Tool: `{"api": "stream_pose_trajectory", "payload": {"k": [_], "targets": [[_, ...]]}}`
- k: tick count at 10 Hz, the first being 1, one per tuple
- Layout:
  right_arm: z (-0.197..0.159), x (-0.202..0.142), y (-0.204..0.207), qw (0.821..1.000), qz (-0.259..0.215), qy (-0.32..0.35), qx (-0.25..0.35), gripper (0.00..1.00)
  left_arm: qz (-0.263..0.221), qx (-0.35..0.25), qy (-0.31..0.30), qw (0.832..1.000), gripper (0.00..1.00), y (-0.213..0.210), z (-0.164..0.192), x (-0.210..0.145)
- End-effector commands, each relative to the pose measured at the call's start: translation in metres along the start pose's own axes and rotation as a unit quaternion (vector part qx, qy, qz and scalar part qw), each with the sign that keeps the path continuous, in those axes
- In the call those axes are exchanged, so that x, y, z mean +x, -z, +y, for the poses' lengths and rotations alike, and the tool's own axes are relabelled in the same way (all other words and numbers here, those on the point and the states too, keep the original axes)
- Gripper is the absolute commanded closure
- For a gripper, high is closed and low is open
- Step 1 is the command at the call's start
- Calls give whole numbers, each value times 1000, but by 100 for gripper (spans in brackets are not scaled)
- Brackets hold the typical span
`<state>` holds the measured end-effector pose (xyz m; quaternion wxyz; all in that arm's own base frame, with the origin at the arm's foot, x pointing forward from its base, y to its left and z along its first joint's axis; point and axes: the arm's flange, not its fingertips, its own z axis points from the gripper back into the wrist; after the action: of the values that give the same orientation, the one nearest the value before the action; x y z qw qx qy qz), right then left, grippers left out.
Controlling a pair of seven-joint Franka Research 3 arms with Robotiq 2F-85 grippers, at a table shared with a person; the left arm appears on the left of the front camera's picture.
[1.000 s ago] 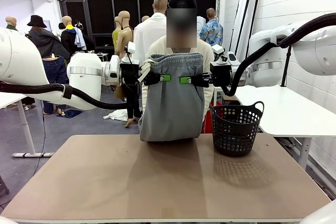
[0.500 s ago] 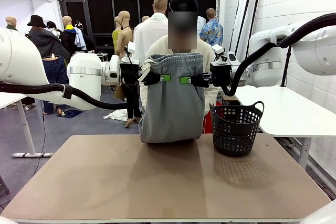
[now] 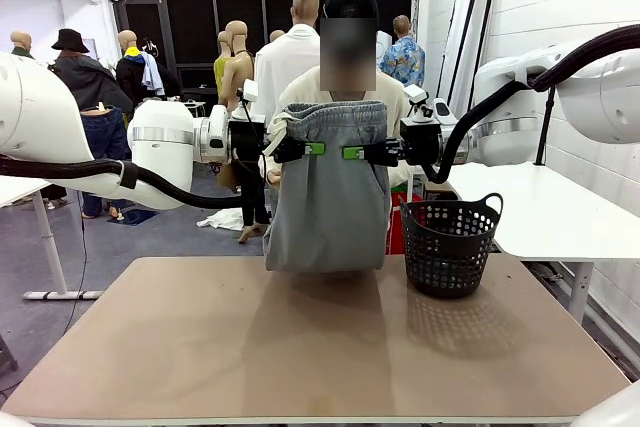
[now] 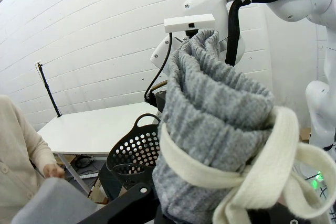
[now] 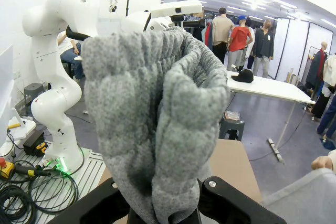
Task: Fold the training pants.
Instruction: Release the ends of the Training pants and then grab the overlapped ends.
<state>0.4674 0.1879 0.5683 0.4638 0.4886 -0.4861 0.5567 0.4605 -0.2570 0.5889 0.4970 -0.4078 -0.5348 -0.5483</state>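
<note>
The light grey training pants hang folded in the air above the far edge of the table, waistband up. My left gripper is shut on the waistband's left part and my right gripper is shut on its right part, the two close together. In the left wrist view the gathered waistband with its white drawstring bulges out between the fingers. The grey waistband also stands pinched between the fingers in the right wrist view. The pants' lower end hangs just above the tabletop.
A black perforated basket stands on the table at the back right. A person in a cream cardigan stands right behind the pants. A white table is at the right. The near part of the brown tabletop lies bare.
</note>
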Motion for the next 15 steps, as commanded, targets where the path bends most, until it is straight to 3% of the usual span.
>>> {"api": "stream_pose_trajectory", "payload": {"k": [1, 15], "targets": [[1, 1, 1, 1000, -1, -1, 2, 100, -3, 1, 3, 1000, 100, -1, 0, 3], [1, 1, 1, 1000, -1, -1, 2, 100, -3, 1, 3, 1000, 100, -1, 0, 3]]}}
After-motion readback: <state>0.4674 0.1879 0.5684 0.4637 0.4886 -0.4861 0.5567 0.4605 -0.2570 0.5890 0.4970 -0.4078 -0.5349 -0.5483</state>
